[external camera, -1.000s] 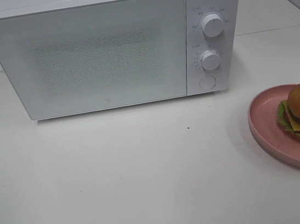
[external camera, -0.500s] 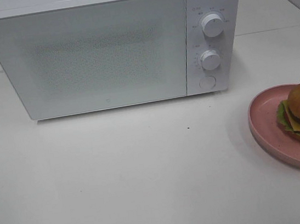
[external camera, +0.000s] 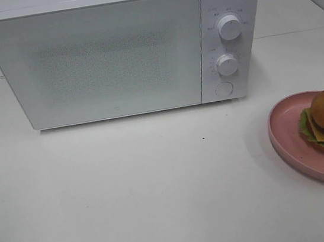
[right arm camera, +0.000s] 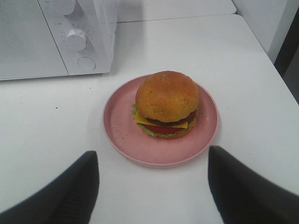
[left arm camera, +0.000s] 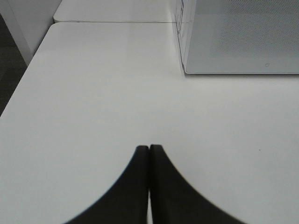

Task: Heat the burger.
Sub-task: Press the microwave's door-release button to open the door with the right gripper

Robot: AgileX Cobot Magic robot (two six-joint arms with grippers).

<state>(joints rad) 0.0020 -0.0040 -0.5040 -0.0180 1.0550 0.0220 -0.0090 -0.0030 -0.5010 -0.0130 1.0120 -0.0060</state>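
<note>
Burger (right arm camera: 167, 102): whole, upright, untouched. The domed golden-brown bun on top has a finely pitted crust. Under it, a yellow cheese slice hangs one corner over the side, then dark red-brown filling, with green lettuce frilling out at the base. It sits off centre on a pink plate (right arm camera: 122, 133), which lies flat on the white table (right arm camera: 243, 60). It is in front of the microwave (external camera: 106, 57) and off to its right, well apart. High view: the right frame edge cuts the bun.

white microwave (external camera: 106, 57), door shut, stands on a white table (external camera: 132, 208); pink plate (external camera: 286, 137) lies well apart, front right.
</note>
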